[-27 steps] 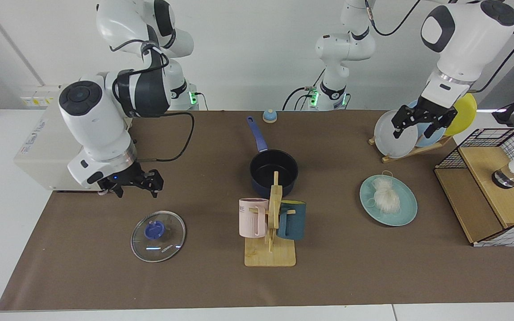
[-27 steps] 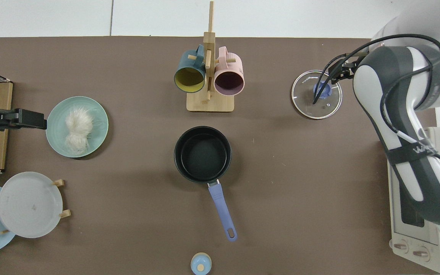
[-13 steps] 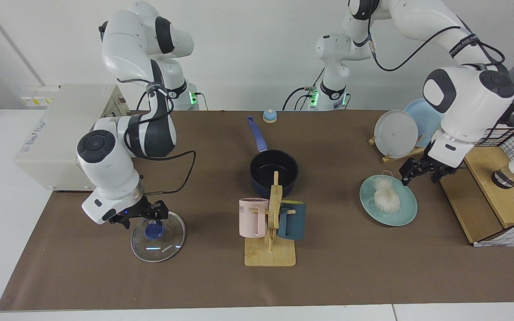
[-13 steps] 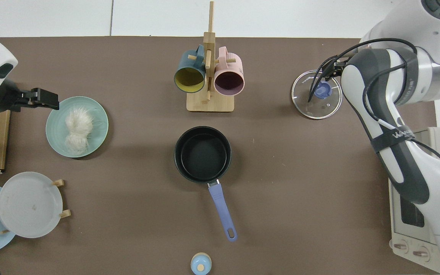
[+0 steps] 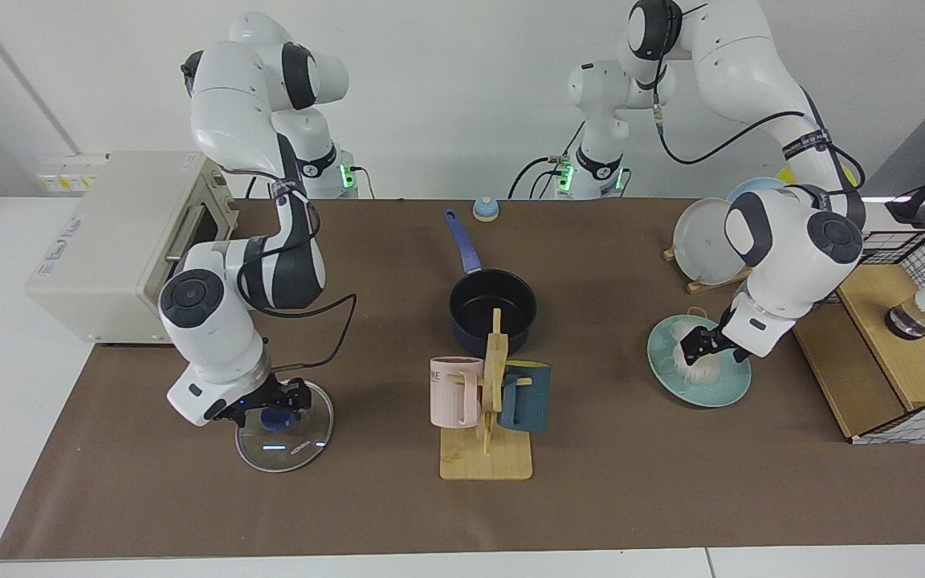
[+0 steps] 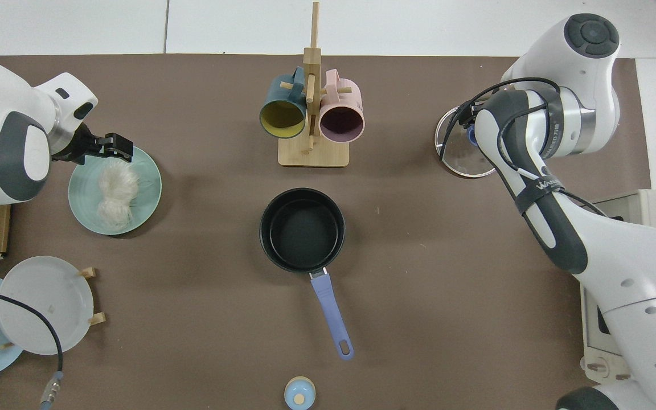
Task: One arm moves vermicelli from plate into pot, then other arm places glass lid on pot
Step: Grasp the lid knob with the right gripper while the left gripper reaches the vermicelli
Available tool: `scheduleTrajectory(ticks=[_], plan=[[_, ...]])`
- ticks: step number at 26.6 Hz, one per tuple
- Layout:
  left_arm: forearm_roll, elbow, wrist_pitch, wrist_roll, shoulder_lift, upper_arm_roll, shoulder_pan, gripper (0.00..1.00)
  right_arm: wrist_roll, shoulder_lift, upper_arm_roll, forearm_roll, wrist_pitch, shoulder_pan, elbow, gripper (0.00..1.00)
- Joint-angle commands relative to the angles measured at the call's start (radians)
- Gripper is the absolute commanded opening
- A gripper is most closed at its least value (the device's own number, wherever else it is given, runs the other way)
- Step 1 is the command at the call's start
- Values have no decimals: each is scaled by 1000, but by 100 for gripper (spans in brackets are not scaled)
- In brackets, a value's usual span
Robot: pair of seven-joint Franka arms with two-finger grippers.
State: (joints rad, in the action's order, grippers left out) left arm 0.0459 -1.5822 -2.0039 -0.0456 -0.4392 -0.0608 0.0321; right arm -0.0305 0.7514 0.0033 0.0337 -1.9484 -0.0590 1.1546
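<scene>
The vermicelli [image 5: 695,368] [image 6: 114,191] lies as a white bundle on the teal plate [image 5: 726,387] [image 6: 147,196]. My left gripper [image 5: 702,345] [image 6: 120,149] is open and low over the bundle's end. The dark navy pot [image 5: 492,309] [image 6: 302,228] stands mid-table with nothing in it, its blue handle [image 5: 462,245] pointing towards the arm bases. The glass lid [image 5: 286,445] [image 6: 454,162] lies flat on the mat. My right gripper [image 5: 272,404] is open, a finger on either side of the lid's blue knob [image 5: 274,417]. In the top view the right arm hides that gripper.
A wooden mug stand [image 5: 485,449] [image 6: 312,154] with a pink and a dark teal mug is between pot and front edge. Upright plates in a rack [image 5: 707,241] [image 6: 43,304], a wire-and-wood box [image 5: 888,353], a toaster oven [image 5: 101,241] and a small blue-capped object [image 5: 485,209] [image 6: 299,394] ring the mat.
My left gripper came down from beside the upright plates onto the vermicelli. My right gripper dropped from above the mat to the lid's knob.
</scene>
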Motion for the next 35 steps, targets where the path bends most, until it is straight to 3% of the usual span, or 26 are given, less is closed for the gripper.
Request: scheduleTrajectory(ticks=[1, 20, 21, 23, 24, 28, 29, 32, 35], plan=[[14, -79, -35, -7, 27, -7, 6, 100, -61, -4, 4, -32, -69, 5, 57, 97], [20, -174, -190, 1, 17, -8, -8, 100, -114, -34, 4, -32, -116, 8, 155, 97], [20, -174, -187, 1, 17, -8, -8, 91, -112, -34, 4, -32, -115, 8, 155, 97], [20, -182, -184, -5, 19, -8, -9, 54, -111, -35, 4, -34, -113, 5, 154, 97], [20, -188, -182, -5, 19, -8, -11, 42, -111, -37, 4, -34, -110, 5, 154, 97], [25, -191, -182, 1, 20, -8, -8, 6, -108, -41, 4, -34, -103, 4, 154, 97], [32, -191, -182, 4, 20, -8, -8, 0, -108, -44, 4, -35, -101, 4, 154, 97], [72, -180, -171, 18, 19, -8, -9, 0, -108, -47, 4, -35, -96, 4, 154, 97], [89, -128, -130, 18, 13, -8, -9, 0, -109, -49, 4, -34, -96, 4, 155, 90]])
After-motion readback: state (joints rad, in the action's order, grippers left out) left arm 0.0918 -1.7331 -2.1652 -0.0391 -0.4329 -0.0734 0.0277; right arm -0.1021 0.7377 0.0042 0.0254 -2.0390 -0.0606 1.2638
